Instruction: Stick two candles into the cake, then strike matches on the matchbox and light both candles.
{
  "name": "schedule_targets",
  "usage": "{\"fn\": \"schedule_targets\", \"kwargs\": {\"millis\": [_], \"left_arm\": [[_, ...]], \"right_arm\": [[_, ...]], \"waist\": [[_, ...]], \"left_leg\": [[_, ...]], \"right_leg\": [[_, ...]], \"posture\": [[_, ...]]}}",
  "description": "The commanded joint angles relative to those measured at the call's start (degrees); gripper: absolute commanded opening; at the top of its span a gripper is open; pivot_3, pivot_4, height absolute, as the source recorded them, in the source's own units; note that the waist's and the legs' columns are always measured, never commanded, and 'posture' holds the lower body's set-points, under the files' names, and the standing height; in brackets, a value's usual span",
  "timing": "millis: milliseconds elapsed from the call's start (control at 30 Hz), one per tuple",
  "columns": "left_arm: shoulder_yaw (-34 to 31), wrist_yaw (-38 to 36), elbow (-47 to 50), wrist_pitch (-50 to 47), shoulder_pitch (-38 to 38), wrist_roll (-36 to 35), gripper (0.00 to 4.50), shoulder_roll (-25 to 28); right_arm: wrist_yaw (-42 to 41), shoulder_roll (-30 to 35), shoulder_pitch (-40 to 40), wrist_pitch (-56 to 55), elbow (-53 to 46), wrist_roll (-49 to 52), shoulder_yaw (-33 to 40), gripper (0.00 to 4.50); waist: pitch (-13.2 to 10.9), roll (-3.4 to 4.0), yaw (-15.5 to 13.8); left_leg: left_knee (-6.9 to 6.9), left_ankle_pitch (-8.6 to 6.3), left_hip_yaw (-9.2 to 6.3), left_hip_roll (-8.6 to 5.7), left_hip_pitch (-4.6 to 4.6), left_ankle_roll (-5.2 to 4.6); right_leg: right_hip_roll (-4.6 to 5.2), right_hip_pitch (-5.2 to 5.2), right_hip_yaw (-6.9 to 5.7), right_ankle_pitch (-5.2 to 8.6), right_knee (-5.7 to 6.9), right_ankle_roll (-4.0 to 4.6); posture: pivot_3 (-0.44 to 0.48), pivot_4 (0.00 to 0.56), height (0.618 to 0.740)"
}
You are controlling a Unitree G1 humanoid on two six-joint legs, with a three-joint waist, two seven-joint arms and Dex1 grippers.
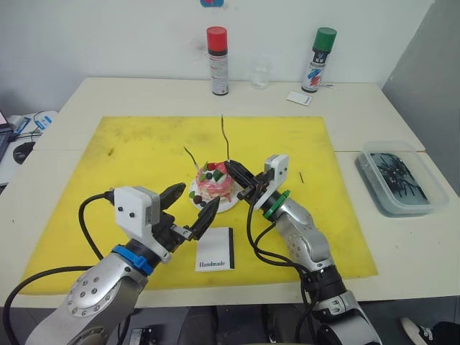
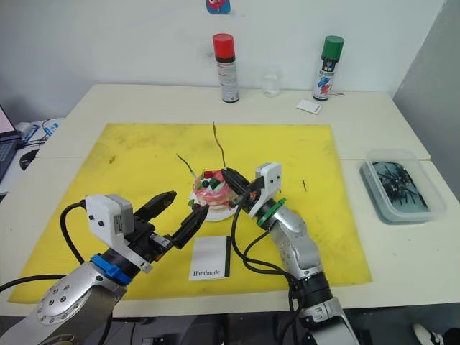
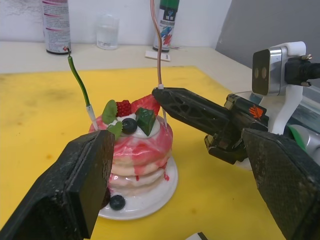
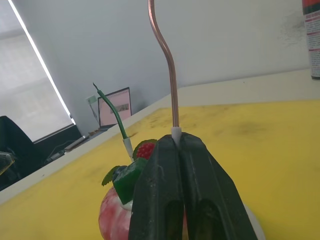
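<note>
Pinching the second candle (image 4: 172, 100) in my right pincer (image 1: 241, 175) over the cake (image 1: 213, 188) mid-desk, left pincer (image 1: 192, 208) released beside it; pushing crooked could've bent the candle or tipped the cake.

Lab-like test room: bare white wall (image 1: 108, 36), laptop (image 4: 116, 106), cables (image 1: 25, 133).

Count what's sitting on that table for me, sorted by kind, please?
Candles: 2
Cake: 1
Matchbox: 1
Matches: 1
Spray cans: 2
Glass: 1
White card: 1
Plastic tub: 1
Total: 10
</note>
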State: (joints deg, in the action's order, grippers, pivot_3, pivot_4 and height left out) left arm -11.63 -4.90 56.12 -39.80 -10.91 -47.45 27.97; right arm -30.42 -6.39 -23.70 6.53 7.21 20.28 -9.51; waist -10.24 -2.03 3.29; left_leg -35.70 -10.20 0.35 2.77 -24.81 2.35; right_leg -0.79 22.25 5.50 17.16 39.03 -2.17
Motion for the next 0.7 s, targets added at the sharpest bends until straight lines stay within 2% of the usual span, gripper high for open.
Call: {"fn": "schedule_targets", "kwargs": {"millis": [33,700], "left_arm": [[-0.52,0.43,1.66,0.25,0.27,-0.83,4.50,0.65],[0.97,-0.06,0.52,0.43,2.10,-1.04,4.50,1.56]], "right_arm": [[-0.37,-1.65,-0.69,-1.38,-0.73,0.42,-0.17,0.05],[-0.05,-2.03,-0.94,-1.32,-1.37,0.68,-0.27,0.05]], "waist": [[0.00,0.00,0.00],[0.00,0.00,0.00]], "left_leg": [[0.00,0.00,-0.01,0.00,0.00,0.00],[0.04,0.00,-0.02,0.00,0.00,0.00]], "right_leg": [[0.00,0.00,0.00,0.01,0.00,0.01],[0.01,0.01,0.00,0.04,-0.02,0.08]], "posture": [[0.000,0.150,0.740],[0.000,0.150,0.740]]}}
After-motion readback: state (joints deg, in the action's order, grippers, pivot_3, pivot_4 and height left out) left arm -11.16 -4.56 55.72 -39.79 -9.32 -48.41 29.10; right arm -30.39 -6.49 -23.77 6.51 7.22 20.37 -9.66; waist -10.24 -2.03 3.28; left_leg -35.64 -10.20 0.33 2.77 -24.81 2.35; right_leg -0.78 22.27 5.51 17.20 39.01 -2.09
